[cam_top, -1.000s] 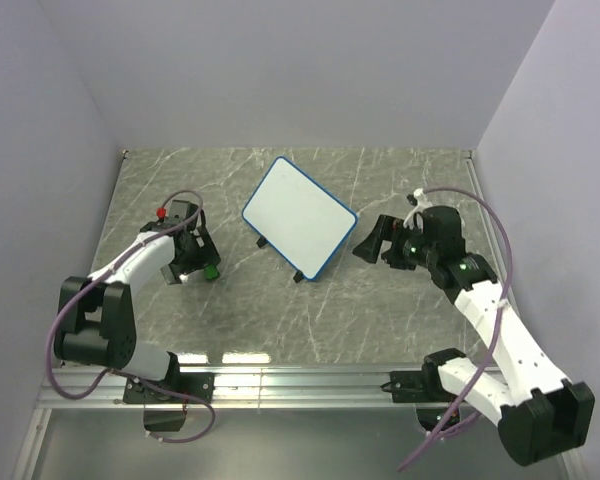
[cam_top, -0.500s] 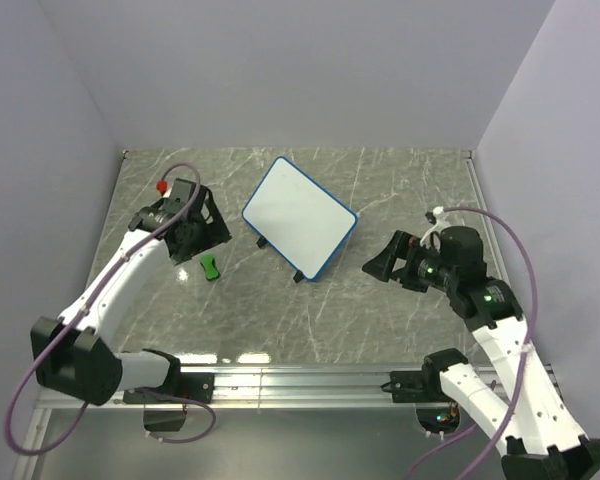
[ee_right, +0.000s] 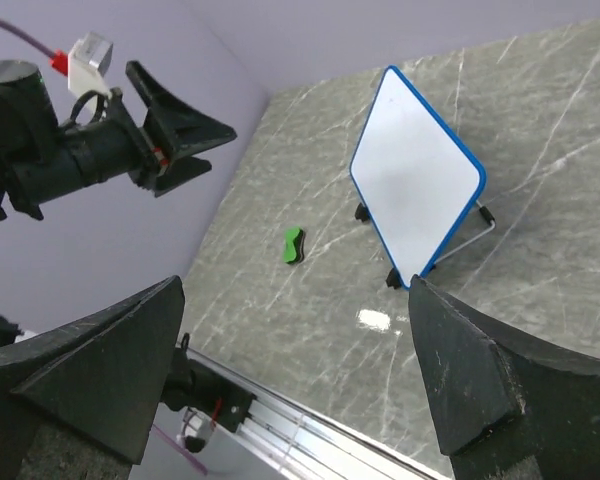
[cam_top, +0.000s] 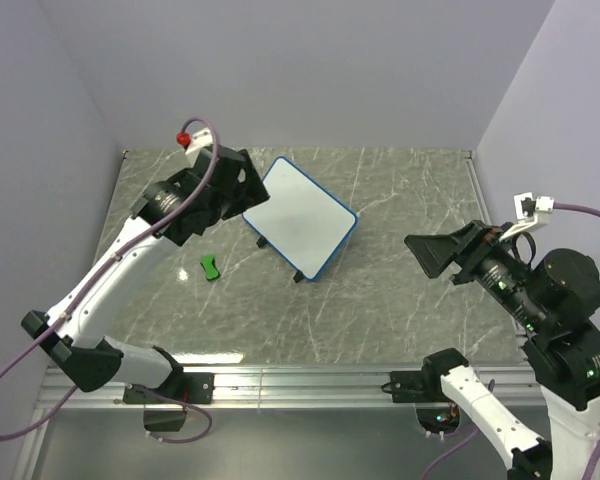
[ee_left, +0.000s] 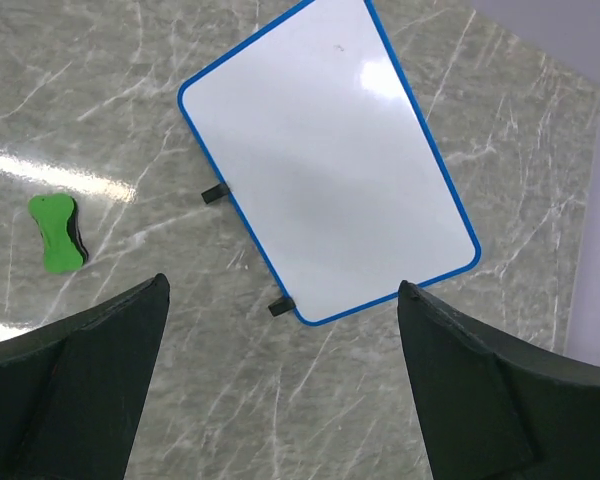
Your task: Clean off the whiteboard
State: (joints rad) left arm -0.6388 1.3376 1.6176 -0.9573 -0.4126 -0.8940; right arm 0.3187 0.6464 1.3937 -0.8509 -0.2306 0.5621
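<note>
The whiteboard (cam_top: 300, 218) has a thin blue frame and stands tilted on small black feet at the middle of the table. Its face looks clean in the left wrist view (ee_left: 330, 160) and the right wrist view (ee_right: 415, 185). The small green eraser (cam_top: 210, 267) lies free on the table to the board's left (ee_left: 57, 233) (ee_right: 295, 245). My left gripper (cam_top: 232, 188) hangs high above the board's left edge, open and empty (ee_left: 282, 290). My right gripper (cam_top: 442, 255) is raised to the right of the board, open and empty (ee_right: 295, 285).
The grey marble table (cam_top: 380, 300) is walled in at the back and on both sides by purple panels. An aluminium rail (cam_top: 300, 380) runs along the near edge with the arm bases on it. A wire stand (ee_right: 470, 235) props up the board from behind.
My left gripper has left the eraser on the table and risen up and back toward the board. My right gripper has lifted and pulled away to the right.
</note>
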